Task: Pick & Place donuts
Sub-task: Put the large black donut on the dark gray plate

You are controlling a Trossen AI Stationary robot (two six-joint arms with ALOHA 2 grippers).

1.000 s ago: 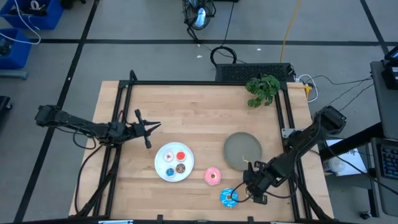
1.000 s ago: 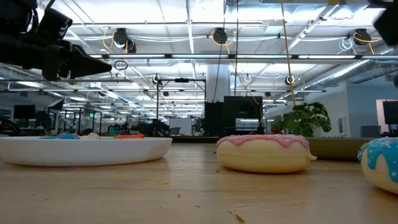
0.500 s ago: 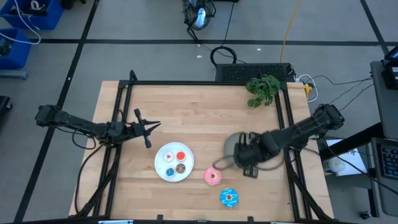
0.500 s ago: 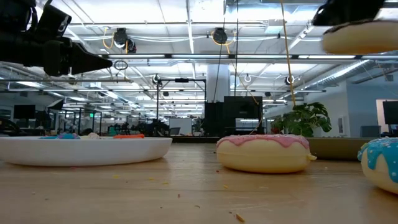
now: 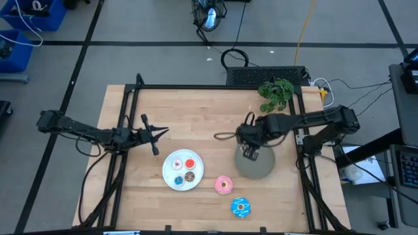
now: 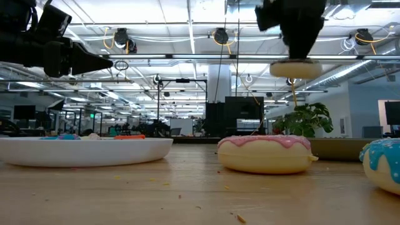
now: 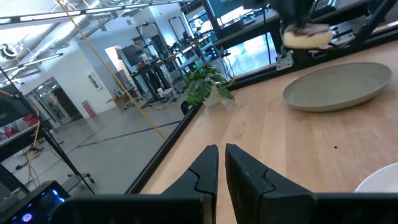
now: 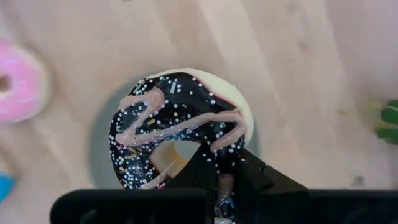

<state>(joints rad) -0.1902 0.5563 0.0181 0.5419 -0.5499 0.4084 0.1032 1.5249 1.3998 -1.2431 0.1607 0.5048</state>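
Right pincer [image 5: 250, 153]: clamped on dark drizzled donut [image 8: 177, 127], hanging above grey plate [image 5: 261, 166].
Left pincer [image 5: 159, 134]: closed, idle over worktop [image 5: 196, 114].

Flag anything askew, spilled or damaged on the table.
Nothing stands out. The right gripper holds the dark brown drizzled donut above the grey plate; the pink donut and blue sprinkled donut lie flat, intact.

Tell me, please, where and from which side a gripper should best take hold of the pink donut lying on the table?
The pink donut lies flat on the bare table, hole upward, beside the white plate. I would come straight down from above and pinch one side of the ring, one finger in the hole and one outside. The side away from the plate probably gives the most room.
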